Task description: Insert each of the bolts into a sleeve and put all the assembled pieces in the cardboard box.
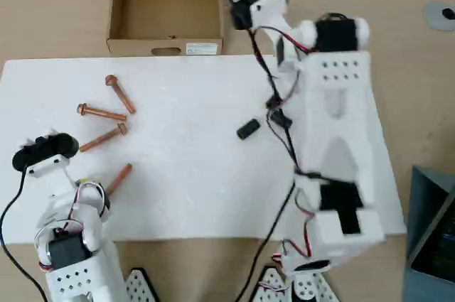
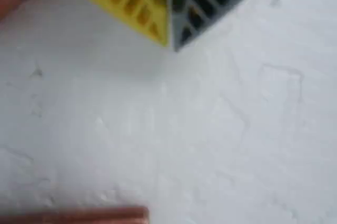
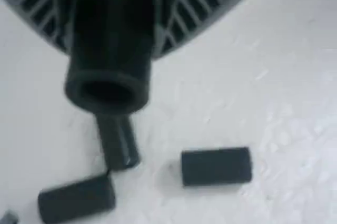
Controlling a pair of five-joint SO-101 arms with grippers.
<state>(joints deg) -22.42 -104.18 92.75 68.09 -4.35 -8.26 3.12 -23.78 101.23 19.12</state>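
Four copper bolts [image 1: 102,111] lie loose on the left of the white mat [image 1: 185,188]. My left arm [image 1: 46,153] hangs at the mat's left edge beside them. Its yellow and grey gripper [image 2: 170,39] is shut with nothing in it, just above the mat, with the end of one bolt [image 2: 73,216] close by. My right gripper [image 3: 113,23] is shut on a black sleeve [image 3: 110,66] that it holds over the mat. Three more sleeves [image 3: 216,166] lie below it. One sleeve [image 1: 248,129] lies mid-mat in the high view. The cardboard box [image 1: 117,11] stands open behind the mat.
The right arm [image 1: 334,138] and its cables cover the right part of the mat. A dark bin [image 1: 430,238] stands at the far right on the wooden table. The mat's middle has one black sleeve on it.
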